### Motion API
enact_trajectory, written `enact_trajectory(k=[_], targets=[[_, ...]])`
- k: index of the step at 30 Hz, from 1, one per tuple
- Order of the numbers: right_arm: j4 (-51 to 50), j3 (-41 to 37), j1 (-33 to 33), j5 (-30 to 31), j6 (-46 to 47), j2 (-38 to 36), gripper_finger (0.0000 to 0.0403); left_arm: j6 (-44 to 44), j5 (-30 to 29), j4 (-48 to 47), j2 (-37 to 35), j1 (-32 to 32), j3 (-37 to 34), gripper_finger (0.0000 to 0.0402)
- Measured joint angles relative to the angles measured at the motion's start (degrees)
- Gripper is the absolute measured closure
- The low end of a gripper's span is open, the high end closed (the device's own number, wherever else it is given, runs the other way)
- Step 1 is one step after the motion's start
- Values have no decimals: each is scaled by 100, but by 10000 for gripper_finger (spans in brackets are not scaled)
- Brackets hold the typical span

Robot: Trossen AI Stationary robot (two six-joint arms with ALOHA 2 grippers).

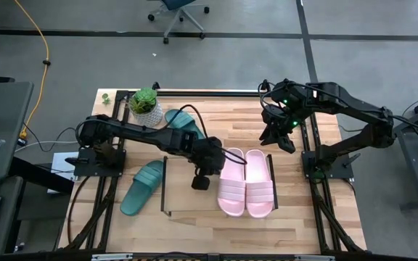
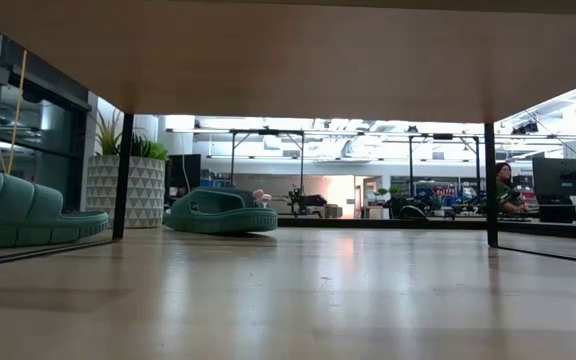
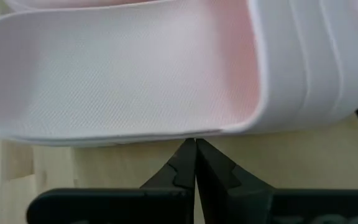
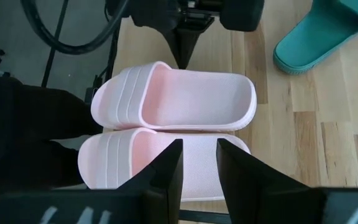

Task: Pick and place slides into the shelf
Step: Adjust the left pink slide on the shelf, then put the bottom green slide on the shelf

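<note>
The two pale pink slides lie side by side, touching, on top of the shelf [image 1: 194, 212] — the left pink slide [image 1: 231, 181] and the right pink slide [image 1: 259, 183] both sit on the right half of its light wood top, straps toward the near edge of the table [image 1: 325, 210]. The two teal slides are off the shelf: one teal slide [image 1: 143, 188] lies tilted on the tabletop just left of the shelf's black wire frame, and the other teal slide [image 1: 185, 122] lies farther back, near a small potted plant [image 1: 145, 105] in a white patterned pot.

The left gripper [image 1: 201, 180] hangs just beside the outer edge of the left pink slide, over the shelf's middle. In the left wrist view its fingers [image 3: 185, 171] are pressed together with nothing between them, tips right at the slide's [image 3: 123, 81] side wall; whether they touch it cannot be told.

The right gripper [image 1: 284, 138] hovers behind the pink pair, above the tabletop near the right arm's base. In the right wrist view its fingers [image 4: 166, 168] stand spread with a clear gap, holding nothing, and both pink slides [image 4: 179, 99] show beyond them with the left arm's closed tips at their far side.

The low view looks out from under the shelf's wood board — both teal slides [image 2: 218, 213] rest on the table surface there, with the plant pot [image 2: 128, 190] between them.
</note>
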Motion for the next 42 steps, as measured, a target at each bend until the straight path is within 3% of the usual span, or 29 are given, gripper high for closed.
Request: enact_trajectory(k=[18,33,42], targets=[[0,0,0,2,0,0,316,83,542,513,167,2,0,401],[-1,0,0,4,-15,-2,316,159,198,129,88,2,-2,401],[130,0,-174,3,-319,-2,316,93,-166,-220,-602,306,-2,401]])
